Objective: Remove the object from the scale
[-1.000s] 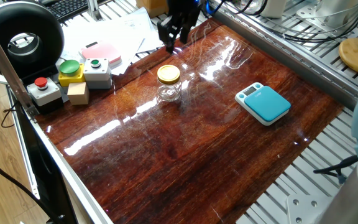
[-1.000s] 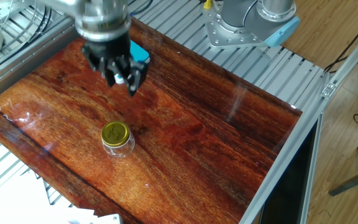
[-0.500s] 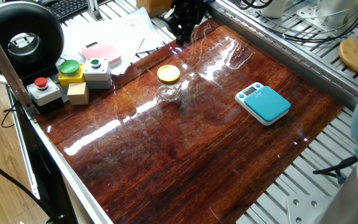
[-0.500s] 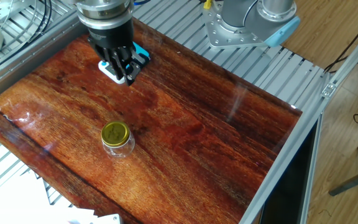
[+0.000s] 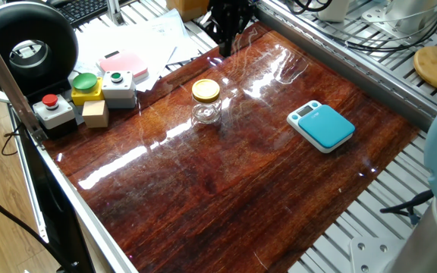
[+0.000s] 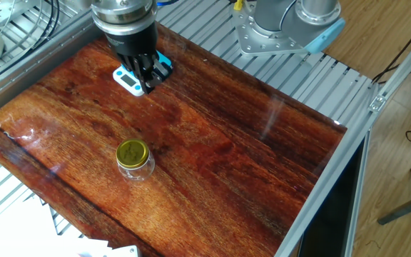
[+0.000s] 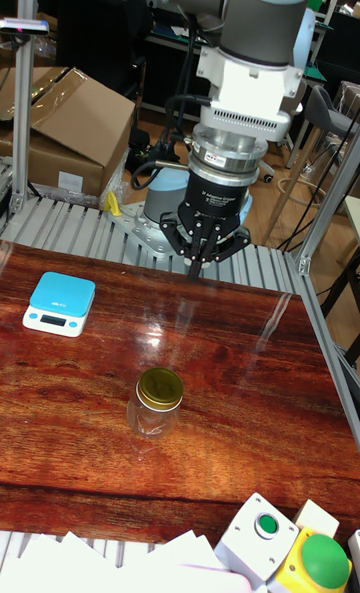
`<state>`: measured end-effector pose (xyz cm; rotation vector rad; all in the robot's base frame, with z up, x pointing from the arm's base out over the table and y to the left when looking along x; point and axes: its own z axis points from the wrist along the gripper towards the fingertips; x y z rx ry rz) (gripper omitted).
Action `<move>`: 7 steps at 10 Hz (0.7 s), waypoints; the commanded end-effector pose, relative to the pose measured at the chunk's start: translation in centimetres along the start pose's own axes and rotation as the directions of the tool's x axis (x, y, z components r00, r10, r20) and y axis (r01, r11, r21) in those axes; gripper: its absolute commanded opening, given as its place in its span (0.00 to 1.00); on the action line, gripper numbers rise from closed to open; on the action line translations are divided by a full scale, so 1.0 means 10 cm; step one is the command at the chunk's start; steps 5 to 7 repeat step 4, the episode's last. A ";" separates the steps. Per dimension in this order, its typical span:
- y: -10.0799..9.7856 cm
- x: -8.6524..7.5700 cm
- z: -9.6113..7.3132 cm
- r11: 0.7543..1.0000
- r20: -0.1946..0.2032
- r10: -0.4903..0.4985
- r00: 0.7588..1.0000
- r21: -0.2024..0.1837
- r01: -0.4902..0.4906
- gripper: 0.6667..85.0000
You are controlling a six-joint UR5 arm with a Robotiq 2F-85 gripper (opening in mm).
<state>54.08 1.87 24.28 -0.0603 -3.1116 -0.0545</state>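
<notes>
The object, a small clear glass jar with a yellow lid [image 5: 205, 101] [image 6: 134, 158] [image 7: 158, 403], stands upright on the bare wooden table. The scale [image 5: 322, 125] [image 7: 60, 303], teal-topped with a white body, lies apart from it with nothing on top. In the other fixed view the scale [image 6: 128, 80] is partly hidden behind the arm. My gripper [image 5: 224, 45] [image 6: 148, 82] [image 7: 196, 270] hangs high above the table, well clear of the jar. Its fingers are drawn together to a point and hold nothing.
At the table's left end stand button boxes: red button [image 5: 53, 108], green on yellow [image 5: 86, 86], and a grey one [image 5: 118, 86], with a small wooden block [image 5: 95, 114]. A pink-and-white flat device [image 5: 124, 64] lies on papers behind them. Aluminium rails border the table.
The gripper has lifted and shifted slightly, and its fingers have come together. The jar and scale have not moved.
</notes>
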 end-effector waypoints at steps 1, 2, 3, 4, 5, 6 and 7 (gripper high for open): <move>-0.01 -0.02 0.02 1.000 0.011 -0.025 1.000 0.002 0.024 0.00; -0.01 -0.02 0.03 1.000 0.013 -0.028 1.000 0.002 0.028 0.00; -0.01 -0.02 0.03 0.999 0.013 -0.032 0.999 0.004 0.032 0.00; -0.01 -0.03 0.04 0.999 0.014 -0.037 0.999 0.007 0.037 0.00; -0.01 -0.03 0.04 0.999 0.014 -0.037 0.999 0.007 0.037 0.00; -0.01 -0.03 0.04 0.999 0.014 -0.037 0.999 0.007 0.037 0.00; -0.01 -0.03 0.04 0.999 0.014 -0.037 0.999 0.007 0.037 0.00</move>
